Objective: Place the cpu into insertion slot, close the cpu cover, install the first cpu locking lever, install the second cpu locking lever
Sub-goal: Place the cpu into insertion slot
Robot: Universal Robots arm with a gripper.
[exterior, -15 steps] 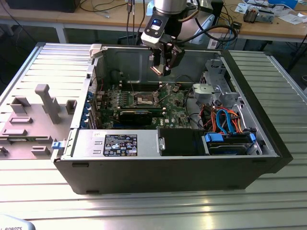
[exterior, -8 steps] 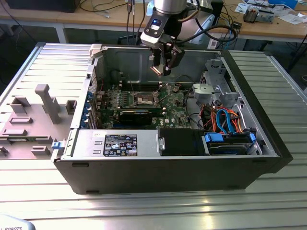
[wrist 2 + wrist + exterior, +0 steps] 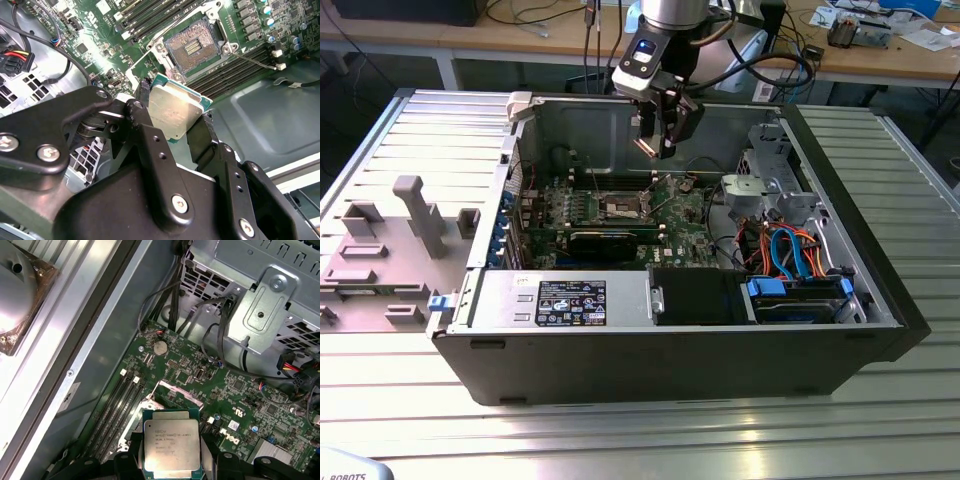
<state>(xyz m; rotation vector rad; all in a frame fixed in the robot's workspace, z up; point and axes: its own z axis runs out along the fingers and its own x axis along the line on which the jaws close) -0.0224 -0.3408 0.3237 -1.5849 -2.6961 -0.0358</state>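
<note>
My gripper (image 3: pixel 660 138) hangs inside the open computer case, above the green motherboard (image 3: pixel 675 215). It is shut on the cpu (image 3: pixel 175 112), a flat square chip with a silvery top, also seen in the first wrist view as the cpu (image 3: pixel 171 445) clamped edge to edge between the black fingers (image 3: pixel 145 117). The insertion slot (image 3: pixel 192 47) is a dark open square below and ahead of the chip, with air between them. The cpu cover (image 3: pixel 179 394) stands raised beside the slot. A thin locking lever (image 3: pixel 255 60) sticks out from the slot, unlatched.
A metal drive cage (image 3: pixel 770 170) and a bundle of coloured cables (image 3: pixel 790 250) fill the case on the exterior view's right. A long black card (image 3: pixel 610 243) lies just in front of the slot. The power supply (image 3: pixel 570 300) sits nearest the camera. A grey fixture (image 3: pixel 410 220) stands outside the case.
</note>
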